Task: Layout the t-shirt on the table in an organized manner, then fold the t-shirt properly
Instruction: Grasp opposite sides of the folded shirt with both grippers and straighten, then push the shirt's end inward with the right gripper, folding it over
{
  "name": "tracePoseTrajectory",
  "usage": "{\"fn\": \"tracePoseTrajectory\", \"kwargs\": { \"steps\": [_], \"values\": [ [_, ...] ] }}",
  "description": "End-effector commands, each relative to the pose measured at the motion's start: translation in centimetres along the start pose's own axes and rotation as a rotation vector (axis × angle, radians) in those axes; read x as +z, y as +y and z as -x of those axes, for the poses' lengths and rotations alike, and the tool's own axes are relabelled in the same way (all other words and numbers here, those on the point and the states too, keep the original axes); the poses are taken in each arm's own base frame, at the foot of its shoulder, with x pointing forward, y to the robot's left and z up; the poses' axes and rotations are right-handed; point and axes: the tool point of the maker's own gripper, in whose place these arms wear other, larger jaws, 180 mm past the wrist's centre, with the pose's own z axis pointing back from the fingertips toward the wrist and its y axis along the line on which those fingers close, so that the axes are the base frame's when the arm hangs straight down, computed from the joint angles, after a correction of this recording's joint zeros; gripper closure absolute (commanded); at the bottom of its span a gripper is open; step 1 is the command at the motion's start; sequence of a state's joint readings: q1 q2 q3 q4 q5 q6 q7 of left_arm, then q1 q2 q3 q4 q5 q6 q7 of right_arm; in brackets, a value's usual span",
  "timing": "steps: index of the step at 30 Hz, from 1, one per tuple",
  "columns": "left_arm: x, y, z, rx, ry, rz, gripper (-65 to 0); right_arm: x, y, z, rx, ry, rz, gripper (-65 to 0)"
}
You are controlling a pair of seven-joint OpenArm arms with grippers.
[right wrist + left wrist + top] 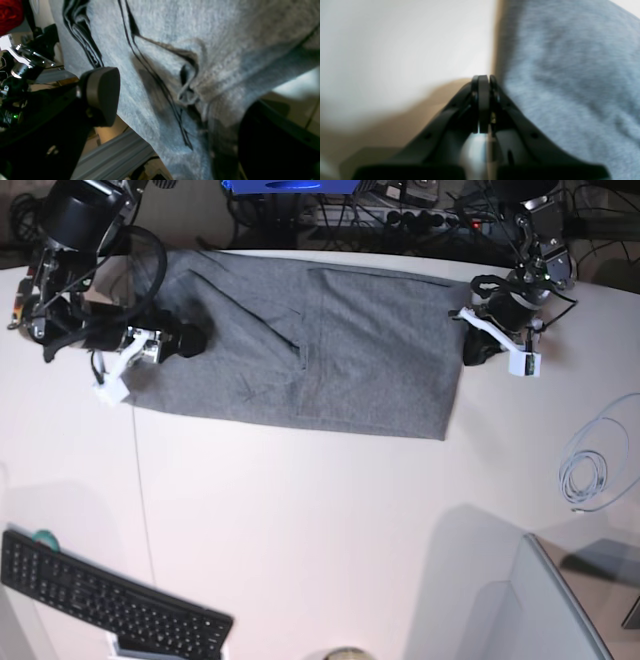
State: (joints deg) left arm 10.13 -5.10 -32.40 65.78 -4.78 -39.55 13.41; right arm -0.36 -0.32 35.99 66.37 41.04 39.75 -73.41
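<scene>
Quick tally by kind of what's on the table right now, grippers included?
Garments: 1, the t-shirt, lying on the table
Keyboards: 1, the black keyboard
Cables: 1, the coiled cable
Grippers: 2, left gripper shut beside the shirt's edge, right gripper open over the shirt
Total: 5

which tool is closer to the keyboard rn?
Right. The right tool sits over the t-shirt's end on the keyboard's side; the left tool is at the opposite end, across the table.
</scene>
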Motion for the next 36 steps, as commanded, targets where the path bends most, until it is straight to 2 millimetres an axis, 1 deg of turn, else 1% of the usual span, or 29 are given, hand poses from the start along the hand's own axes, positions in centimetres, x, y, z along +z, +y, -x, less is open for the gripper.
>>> {"fn": "tracePoseTrajectory", "kwargs": {
  "steps": [1,3,5,7,8,9,11,12,15,18,19,20,21,22,24,25,26,27,28,30,32,34,36],
  "values": [
    [0.2,0.4,-0.2,-0.017,0.007,-0.006,0.0,0.0,-0.7,0.7,0.015,0.043,0.038,-48.6],
    [0.2,0.8,-0.2,-0.008,0.004,-0.029,0.0,-0.2,-0.4,0.7,0.030,0.056,0.037,-48.6],
    [0.2,0.8,-0.2,-0.009,0.005,-0.029,0.0,-0.4,-0.2,0.8,0.046,0.068,0.034,-48.6],
    [0.0,0.3,0.0,0.000,0.004,-0.023,0.0,-0.8,0.2,1.0,0.058,0.083,0.028,-48.6],
    [0.0,0.1,0.1,0.001,0.006,-0.021,0.0,-1.0,0.4,1.0,0.065,0.091,0.026,-47.7],
    [-0.1,0.0,0.1,0.003,0.005,-0.020,0.0,-1.1,0.5,1.1,0.072,0.097,0.024,-45.5],
    [-0.1,-0.2,0.3,0.003,0.010,-0.015,0.0,-1.2,0.6,1.2,0.074,0.101,0.023,-39.2],
    [-0.2,-0.7,0.6,0.000,0.017,-0.003,0.0,-1.2,0.6,1.1,0.074,0.100,0.023,-36.8],
    [-0.5,-1.6,0.9,-0.010,0.028,0.024,0.0,-1.1,0.6,0.8,0.074,0.092,0.023,-35.7],
    [-0.6,-2.0,1.1,-0.007,0.032,0.030,0.0,-1.0,0.6,0.4,0.077,0.074,0.024,-35.3],
    [-0.6,-2.0,1.2,-0.008,0.033,0.030,0.0,-1.1,0.6,0.2,0.077,0.060,0.024,-33.8],
    [-0.6,-2.1,1.2,-0.009,0.033,0.031,0.0,-1.1,0.6,0.0,0.081,0.050,0.024,-30.6],
    [-0.6,-2.1,1.2,-0.007,0.034,0.031,0.0,-1.1,0.7,-0.3,0.084,0.041,0.024,-26.0],
    [-0.6,-2.1,1.2,-0.006,0.034,0.032,0.0,-1.1,0.6,-0.4,0.085,0.036,0.026,-20.3],
    [-0.6,-2.1,1.2,-0.006,0.033,0.035,0.0,-1.0,0.8,-1.1,0.094,0.025,0.024,-6.9],
    [-0.6,-2.3,1.2,-0.006,0.036,0.038,0.0,-1.0,0.8,-1.3,0.093,0.021,0.024,-2.4],
    [-0.8,-2.8,1.4,-0.013,0.042,0.051,0.0,-1.0,1.0,-1.5,0.096,0.016,0.021,-0.8],
    [-0.8,-3.4,1.9,-0.020,0.056,0.066,0.0,-1.0,1.1,-1.7,0.101,0.014,0.020,-1.1],
    [-0.8,-3.8,2.2,-0.027,0.065,0.078,0.0,-0.9,1.3,-2.3,0.113,0.006,0.020,-1.1],
    [-0.8,-4.8,2.1,-0.051,0.063,0.098,0.0,-0.6,1.7,-3.1,0.136,-0.014,0.025,-0.8],
    [-0.8,-6.4,2.4,-0.058,0.063,0.128,0.0,0.1,2.0,-3.9,0.167,-0.029,0.040,-0.8],
    [-0.7,-7.5,2.0,-0.068,0.052,0.147,0.0,0.7,2.4,-4.3,0.199,-0.026,0.058,-0.8],
    [-0.9,-8.8,2.0,-0.067,0.046,0.170,0.0,0.9,3.4,-4.9,0.247,-0.032,0.061,-0.8]
  ]
}}
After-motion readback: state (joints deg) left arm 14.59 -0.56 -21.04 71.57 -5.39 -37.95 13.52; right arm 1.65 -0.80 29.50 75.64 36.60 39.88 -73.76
